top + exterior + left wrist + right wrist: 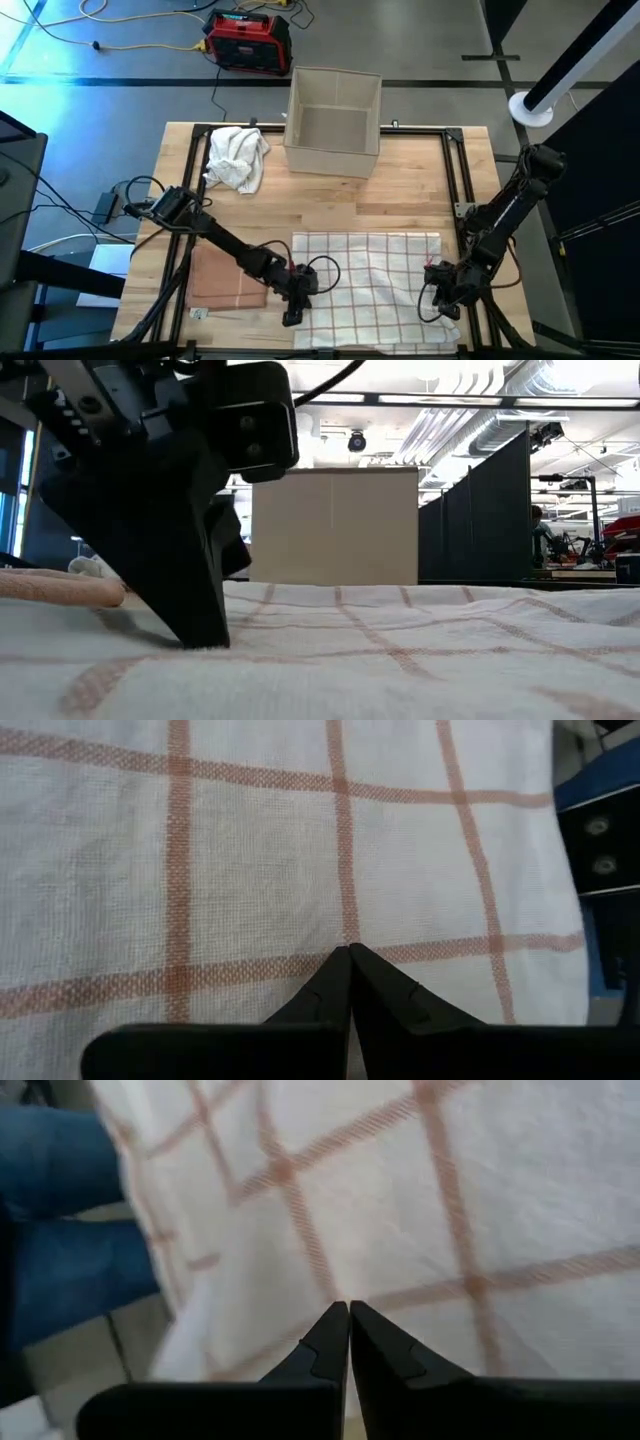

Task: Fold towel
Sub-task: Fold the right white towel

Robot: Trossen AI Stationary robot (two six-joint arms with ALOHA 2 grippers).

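A white towel with orange-red checks (370, 290) lies spread flat on the near right part of the wooden table. My left gripper (292, 316) is shut, its tips down on the towel's left edge close to the near left corner; it also shows in the low view (205, 638) and in its wrist view (349, 952). My right gripper (446, 303) is shut at the towel's right edge near the near right corner, with its tips on the cloth (349, 1308). My left gripper's shut fingertips (335, 970) meet on the towel's top face (349, 935) at its near left part, where the cloth puckers a little. The fingers slant down from above. The towel lies flat on the table. My right gripper's shut fingertips (365, 1325) meet on the towel (345, 1290) close to its right edge, slanting down from above. How much cloth is between them I cannot tell. The towel lies flat on the table.
A beige open box (333, 120) stands at the far middle edge. A crumpled white cloth (237, 157) lies at the far left. A folded pinkish cloth (225, 278) lies left of the towel. Black frame rails (190, 200) run along the table's sides.
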